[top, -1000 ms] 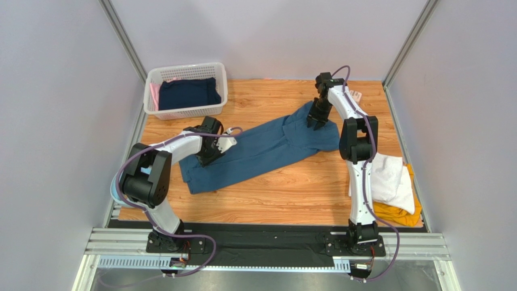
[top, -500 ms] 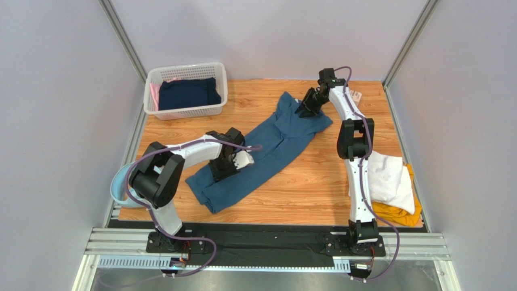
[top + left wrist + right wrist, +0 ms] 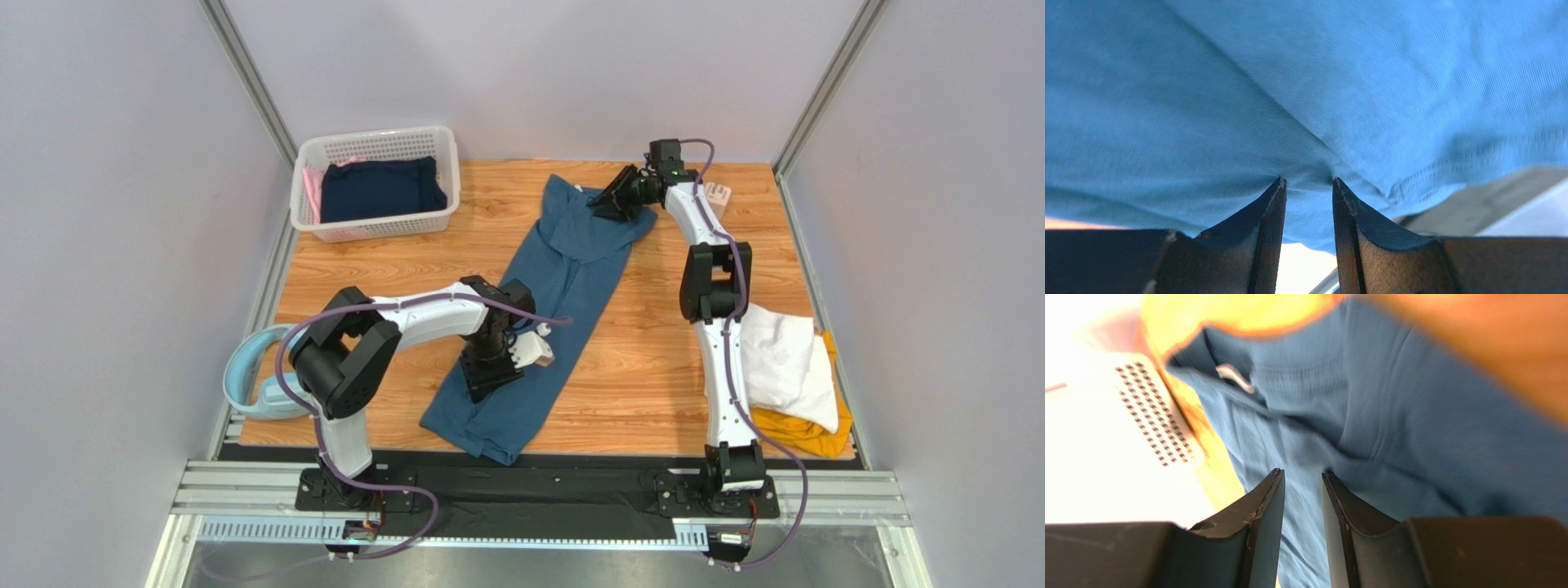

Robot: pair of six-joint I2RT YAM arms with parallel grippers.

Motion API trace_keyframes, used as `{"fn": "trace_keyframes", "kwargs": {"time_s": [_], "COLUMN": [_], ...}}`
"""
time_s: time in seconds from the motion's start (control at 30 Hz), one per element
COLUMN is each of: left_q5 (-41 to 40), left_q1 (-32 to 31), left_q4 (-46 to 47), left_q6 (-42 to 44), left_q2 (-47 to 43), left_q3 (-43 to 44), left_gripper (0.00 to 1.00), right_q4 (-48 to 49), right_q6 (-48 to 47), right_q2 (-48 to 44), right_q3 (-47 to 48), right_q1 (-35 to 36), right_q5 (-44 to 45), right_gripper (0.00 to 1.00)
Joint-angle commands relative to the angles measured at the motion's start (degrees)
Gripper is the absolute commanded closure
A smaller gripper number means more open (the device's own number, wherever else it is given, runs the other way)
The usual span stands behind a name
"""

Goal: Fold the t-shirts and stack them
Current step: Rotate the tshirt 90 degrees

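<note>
teal tee [image 3: 564, 276] stretched across bench [image 3: 638, 368], long axis near-to-far: left jaws narrow, pressing on and sliding its near part; right jaws narrow, pressing on the far collar end.

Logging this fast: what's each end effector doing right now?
Left end effector: part open, pressing on the teal t-shirt and sliding it.
Right end effector: part open, pressing on the same t-shirt, far end.

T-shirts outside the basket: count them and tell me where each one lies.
3. The teal t-shirt is stretched across the middle of the table; the white t-shirt is folded at the right edge, on top of the mustard t-shirt. Cloth in the basket may be more.
</note>
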Motion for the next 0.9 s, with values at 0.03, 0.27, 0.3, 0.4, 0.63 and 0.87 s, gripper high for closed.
{"fn": "trace_keyframes", "kwargs": {"time_s": [0.03, 0.27, 0.3, 0.4, 0.63, 0.87], "left_q5": [16.3, 19.9, 19.2, 16.6, 11.6, 5.9], "left_q1": [-4.8, -7.7, -7.6, -5.8, 6.3, 12.2], "left_q4": [-2.6, -6.3, -6.8, -8.5, -1.0, 8.9], "left_q6": [-1.8, 1.0, 1.2, 1.8, -1.3, -4.4], "left_q2": [3.5, 4.6, 4.2, 2.0, -2.6, 3.5], "left_q3": [1.7, 9.0, 10.5, 17.4, 31.2, 28.2], "left_gripper": [0.60, 0.60, 0.60, 0.60, 0.60, 0.64], "right_q4": [11.4, 15.9, 16.0, 14.6, 0.5, -2.2], "right_q6": [6.3, 6.4, 6.4, 5.5, -1.4, -9.8], "right_q2": [2.1, 0.8, 0.5, -2.0, -19.2, -37.3], "right_q3": [3.6, 6.0, 6.2, 6.3, -7.1, -35.7], "right_q1": [-0.7, -1.0, -1.1, -1.1, -0.3, 3.6], "right_q5": [-2.4, -5.3, -6.0, -6.8, -1.8, 6.3], "right_gripper": [0.64, 0.60, 0.59, 0.58, 0.57, 0.52]}}
